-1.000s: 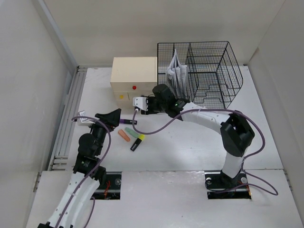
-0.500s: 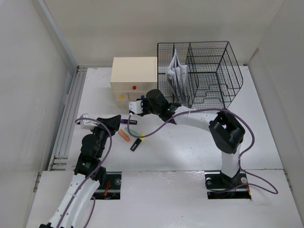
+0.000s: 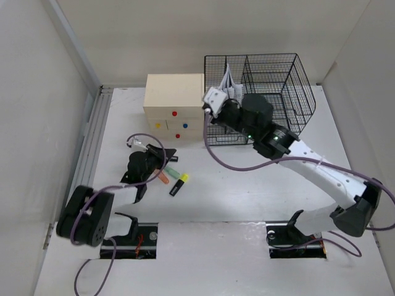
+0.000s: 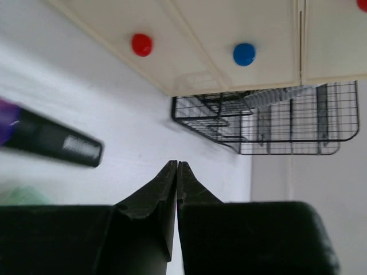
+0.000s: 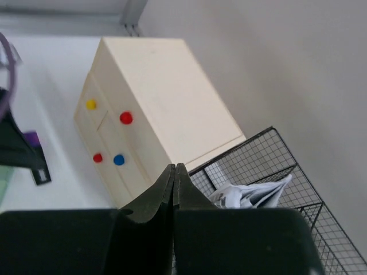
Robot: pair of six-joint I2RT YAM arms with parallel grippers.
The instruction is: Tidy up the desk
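Sitting on the desk: one drawer box (four knobs), one rack.

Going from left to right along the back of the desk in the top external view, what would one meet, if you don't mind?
Grey slotted rails → cream drawer box → black wire-mesh rack.

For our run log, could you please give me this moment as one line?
left gripper: shut, empty, low by markers | right gripper: shut, empty, raised near drawer box | markers: loose on desk
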